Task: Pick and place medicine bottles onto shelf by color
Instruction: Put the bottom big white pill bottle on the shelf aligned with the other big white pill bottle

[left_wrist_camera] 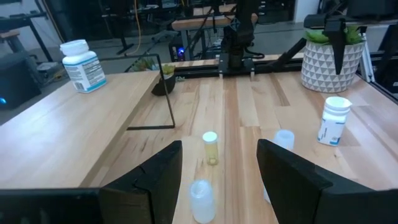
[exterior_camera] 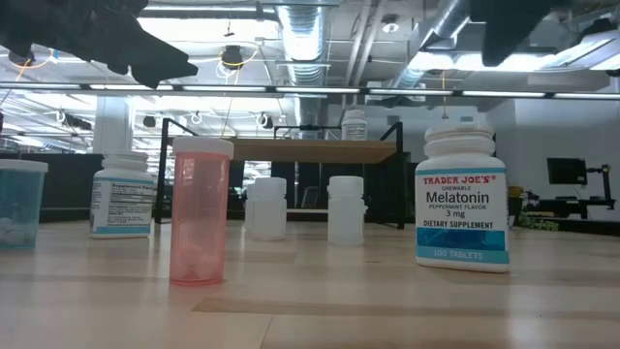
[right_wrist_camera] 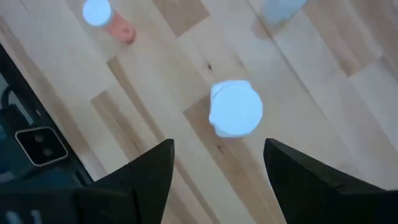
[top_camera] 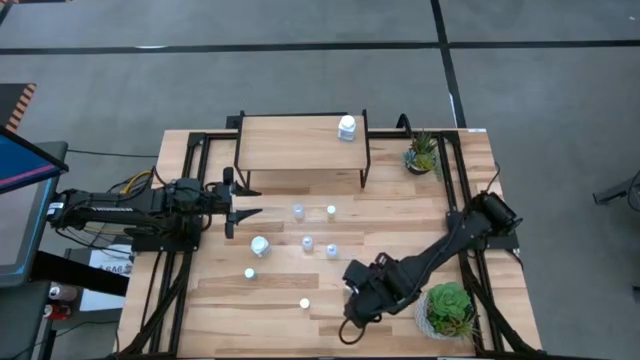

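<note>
High view, left to right. Left tool at nine o'clock of the counter, stretched level toward the middle, fingers spread apart and holding nothing, just beside the shelf's near-left leg. Shelf at twelve o'clock, light wood on thin black legs, one white bottle standing upright near its right end. Below the shelf, loose bottles scattered on the counter, all upright and apart from each other: larger white-capped bottle near the left tool; small one just below it; pale bottle and yellowish bottle side by side near the shelf legs; two more pale ones and at centre; small pink bottle toward six o'clock. Right tool at five o'clock, pointing down, fingers wide apart and empty; in right wrist view, hovering above a white-capped bottle without touching. Small potted plant at two o'clock, larger plant at four o'clock beside the right arm.
</note>
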Controlling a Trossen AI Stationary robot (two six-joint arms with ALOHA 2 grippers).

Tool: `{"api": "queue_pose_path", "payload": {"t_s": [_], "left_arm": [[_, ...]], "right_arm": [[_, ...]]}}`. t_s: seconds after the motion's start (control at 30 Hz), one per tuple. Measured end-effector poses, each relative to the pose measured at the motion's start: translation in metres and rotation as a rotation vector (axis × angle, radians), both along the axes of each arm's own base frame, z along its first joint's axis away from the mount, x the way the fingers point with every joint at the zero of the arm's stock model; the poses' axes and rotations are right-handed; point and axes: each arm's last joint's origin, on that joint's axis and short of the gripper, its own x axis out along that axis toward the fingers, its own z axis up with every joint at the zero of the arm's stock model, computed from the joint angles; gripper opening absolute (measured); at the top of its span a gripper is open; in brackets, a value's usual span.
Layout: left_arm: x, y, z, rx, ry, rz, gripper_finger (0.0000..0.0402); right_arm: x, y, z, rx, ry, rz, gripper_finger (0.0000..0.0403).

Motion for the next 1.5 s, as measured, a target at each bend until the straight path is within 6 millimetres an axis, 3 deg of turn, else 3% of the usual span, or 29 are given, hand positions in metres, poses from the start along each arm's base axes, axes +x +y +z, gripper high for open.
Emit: {"api": "queue_pose_path", "payload": {"t_s": [0.37,0.73,1.5], "left_arm": [[0.000,0.000,0.000,0.001,-0.001,0.002,0.0197],[0.000,0.000,0.000,-0.001,-0.001,0.002,0.0197],[0.000,0.000,0.000,0.015,0.000,0.007,0.0197]], "right_arm": [[-0.007,-0.005,-0.030,-0.075,0.072,0.075,0.0271],[-0.001,-0.016,-0.052,0.004,0.119,0.180,0.0271],[0.024,-0.043,-0.050,0.025,0.037,0.295,0.0271]]}}
